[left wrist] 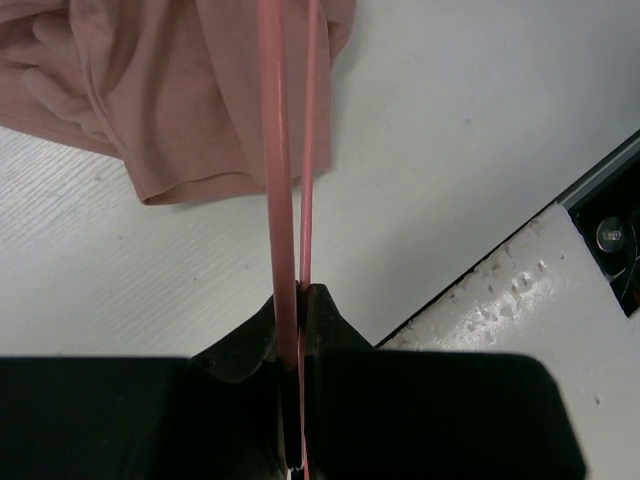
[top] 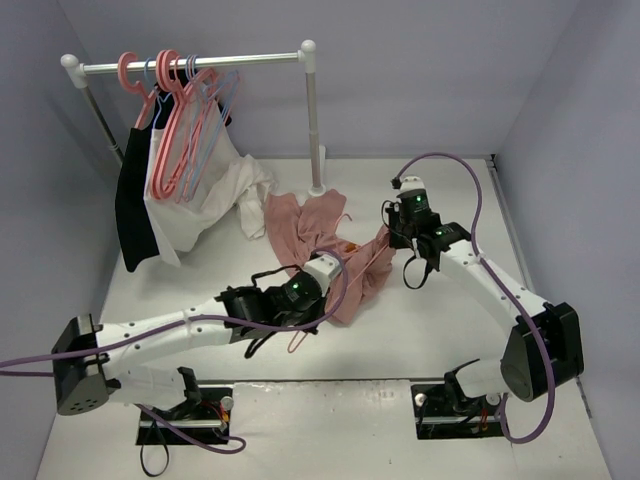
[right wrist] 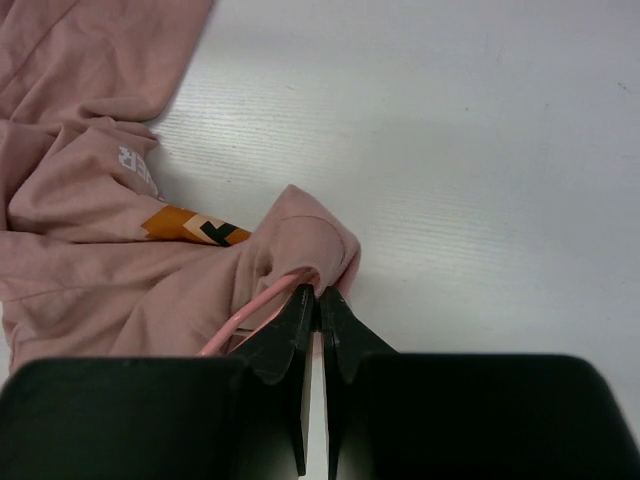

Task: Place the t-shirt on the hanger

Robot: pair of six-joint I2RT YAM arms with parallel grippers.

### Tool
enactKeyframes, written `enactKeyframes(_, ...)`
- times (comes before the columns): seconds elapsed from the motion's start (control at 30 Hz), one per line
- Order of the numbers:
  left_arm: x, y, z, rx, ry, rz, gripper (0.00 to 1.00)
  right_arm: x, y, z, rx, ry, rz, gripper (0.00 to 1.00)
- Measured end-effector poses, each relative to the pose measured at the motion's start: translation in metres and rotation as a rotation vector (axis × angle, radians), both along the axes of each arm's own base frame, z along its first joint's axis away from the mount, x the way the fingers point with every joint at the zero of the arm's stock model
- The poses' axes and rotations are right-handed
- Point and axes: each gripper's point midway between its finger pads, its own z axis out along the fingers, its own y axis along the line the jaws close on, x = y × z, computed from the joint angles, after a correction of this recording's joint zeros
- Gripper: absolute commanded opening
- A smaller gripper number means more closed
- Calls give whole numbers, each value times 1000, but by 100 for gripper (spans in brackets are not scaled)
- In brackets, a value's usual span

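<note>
The salmon-pink t-shirt (top: pixel 318 232) lies crumpled at the table's middle. Its orange print shows in the right wrist view (right wrist: pixel 195 226). The thin pale-pink hanger (top: pixel 366 262) sits partly inside the shirt, with one end (top: pixel 297 343) hanging below my left gripper. My left gripper (top: pixel 333 272) is shut on the hanger's two thin rods (left wrist: pixel 288 200), and the shirt (left wrist: pixel 180 90) lies beyond them. My right gripper (top: pixel 389 238) is shut on a fold of the shirt's edge (right wrist: pixel 315 235), right where the hanger's end (right wrist: pixel 255 308) comes out of the cloth.
A clothes rail (top: pixel 190 66) stands at the back left with coral-pink hangers (top: pixel 185 130) and pale blue hangers (top: pixel 225 95). A white garment (top: pixel 205 205) and a black garment (top: pixel 135 215) hang on it. The rail's right post (top: pixel 314 130) stands just behind the shirt.
</note>
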Motion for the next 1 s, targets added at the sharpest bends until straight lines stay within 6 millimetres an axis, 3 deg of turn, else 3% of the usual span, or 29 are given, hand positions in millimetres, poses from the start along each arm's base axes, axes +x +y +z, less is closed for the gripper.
enactKeyframes(0.23, 4, -18, -5, -12, 38, 59, 0, 6, 3, 21, 22, -47, 0, 0)
enactKeyframes(0.33, 6, -23, 1, -34, 51, 90, 0, 6, 8, 32, 30, -71, 13, 0)
enactKeyframes(0.43, 11, -33, 16, -53, 48, 109, 0, 11, 17, 56, 35, -118, 43, 0)
enactKeyframes(0.57, 24, -39, 52, -88, 7, 155, 0, 18, 32, 115, 62, -246, 89, 0)
enactKeyframes(0.67, 33, -35, 92, -140, -51, 203, 0, 16, 44, 174, 104, -378, 125, 0)
enactKeyframes(0.87, 33, -5, 179, -239, -171, 233, 0, -9, 64, 283, 221, -601, 202, 0)
enactKeyframes(1.0, 25, 17, 217, -300, -226, 213, 0, -34, 70, 333, 304, -711, 255, 0)
